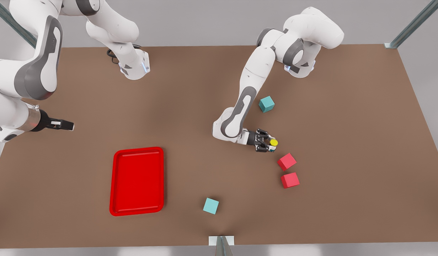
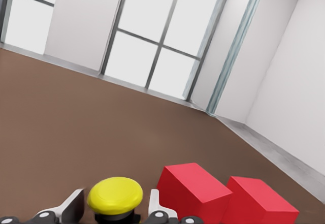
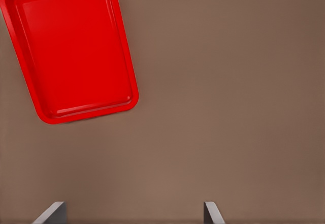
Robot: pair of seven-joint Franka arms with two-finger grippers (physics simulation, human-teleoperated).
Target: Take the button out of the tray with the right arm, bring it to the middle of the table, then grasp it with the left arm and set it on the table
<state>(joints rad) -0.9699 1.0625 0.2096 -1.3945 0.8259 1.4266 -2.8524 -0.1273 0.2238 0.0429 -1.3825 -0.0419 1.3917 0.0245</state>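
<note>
On the front view's left, the right arm's tool hangs above the bare brown worktop, up and to the left of the red tray. In the right wrist view its two fingers are wide apart with nothing between them, and the tray lies flat on the worktop well away from them. The tray has nothing in it.

Lower down, near the front edge, sits a teal cube. Past the middle, the left arm reaches down to the worktop. Another teal cube sits just beside that arm.

The left tool is lowered over the button, not gripping it. In the left wrist view the yellow cap of the button sits between two pale fingers. It is very low, but I cannot tell if it touches the worktop.

Two red cubes sit near the button, on its right side, close together.
</note>
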